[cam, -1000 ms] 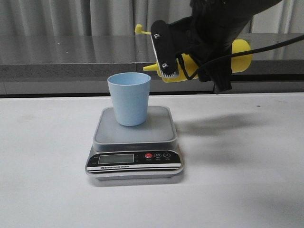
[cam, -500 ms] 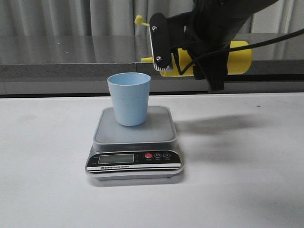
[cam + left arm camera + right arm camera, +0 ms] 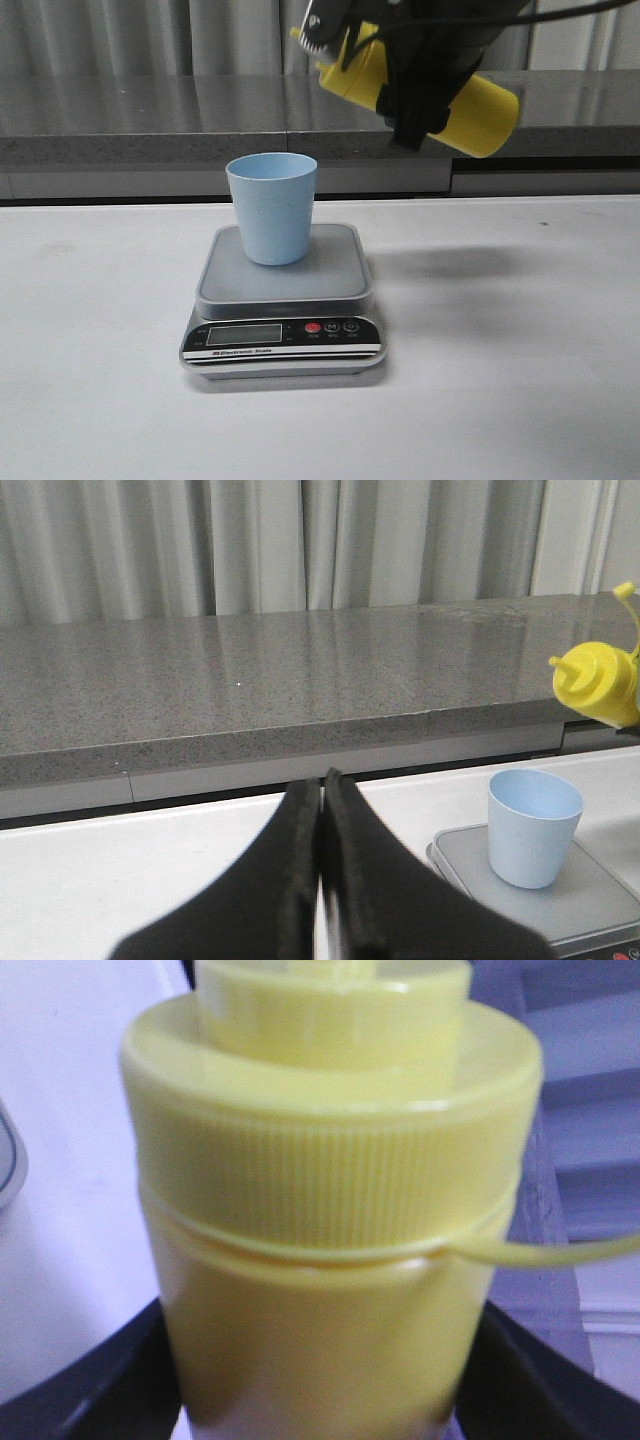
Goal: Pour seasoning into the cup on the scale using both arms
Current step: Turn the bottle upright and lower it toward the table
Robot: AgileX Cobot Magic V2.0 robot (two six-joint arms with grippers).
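Hanging up above the table (image 3: 520, 360) and off to the right of the cup (image 3: 272, 208), the seasoning bottle (image 3: 478, 105) is lying tilted in the front view, nozzle end pointing up and left, base end dipping down to the right. The right gripper (image 3: 405, 75) is wrapping around the bottle's middle, so it's clearly clamping the bottle, and in the right wrist view the yellow ribbed collar of the bottle (image 3: 330, 1200) is filling nearly the whole picture with the dark fingers (image 3: 90, 1385) pressing in on both sides. The thin yellow tether (image 3: 560, 1252) is trailing off from the collar there. The nozzle isn't sitting over the cup's mouth; it's well above it and a bit to the right. The pale blue cup is standing upright on the grey platform of the scale (image 3: 284, 300), toward the back of it. The left gripper (image 3: 322, 880) is showing only in its own wrist view, with its two black fingers pressed together and nothing between them, hanging well to the left of the scale (image 3: 560, 890), with the cup (image 3: 533, 827) and the bottle's yellow nozzle end (image 3: 598, 680) showing off to one side.
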